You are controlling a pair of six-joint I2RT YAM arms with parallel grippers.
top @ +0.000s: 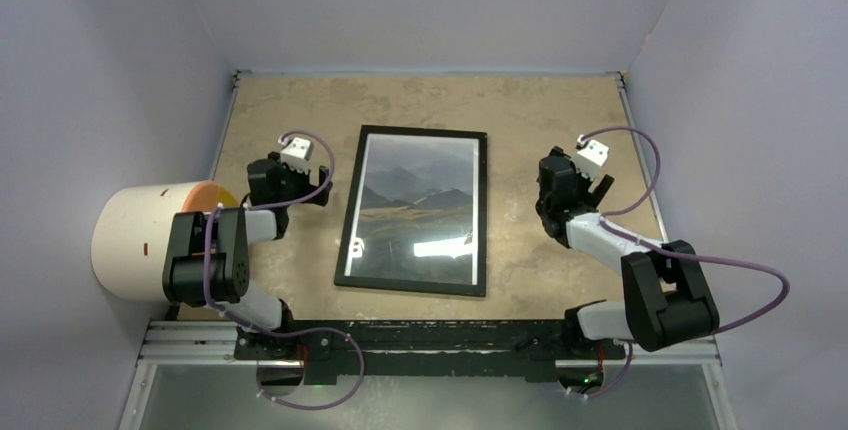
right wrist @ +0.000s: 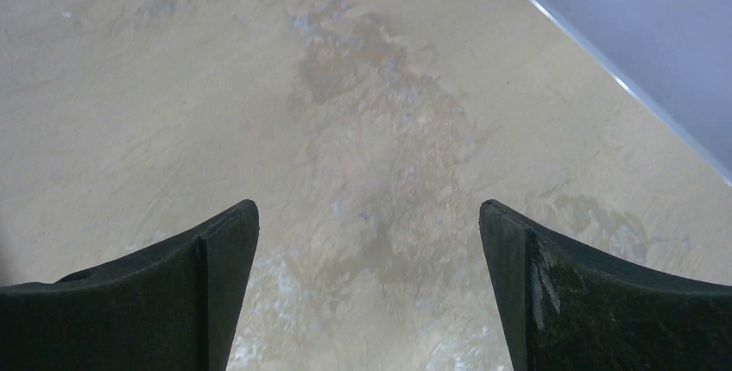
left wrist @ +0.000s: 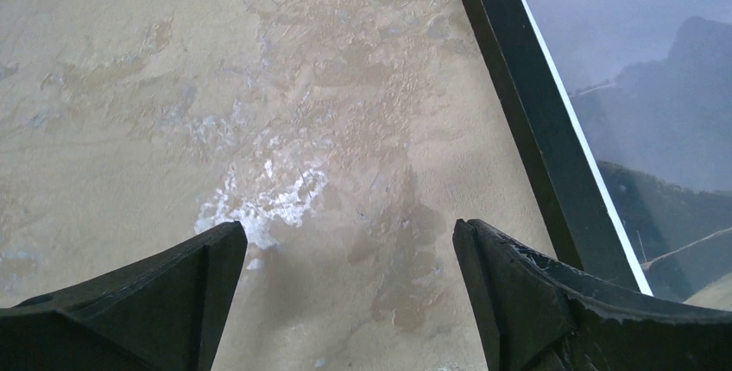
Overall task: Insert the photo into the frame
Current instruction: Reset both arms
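Your left gripper hangs just left of the frame, jaws spread wide with nothing between them. Your right gripper is equally wide and empty over the table on the other side. The photo sits inside the frame, which lies flat, face up, between your arms.

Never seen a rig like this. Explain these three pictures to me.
Two robot arms are bolted at the near edge of the table. The wide picture looks down from above and behind them. The other two come from a camera on each wrist, so the dark wedges at the bottom are that arm's own fingers. The left gripper and right gripper are both open and hold nothing. A black frame lies flat between the arms, with the mountain photo showing inside it.
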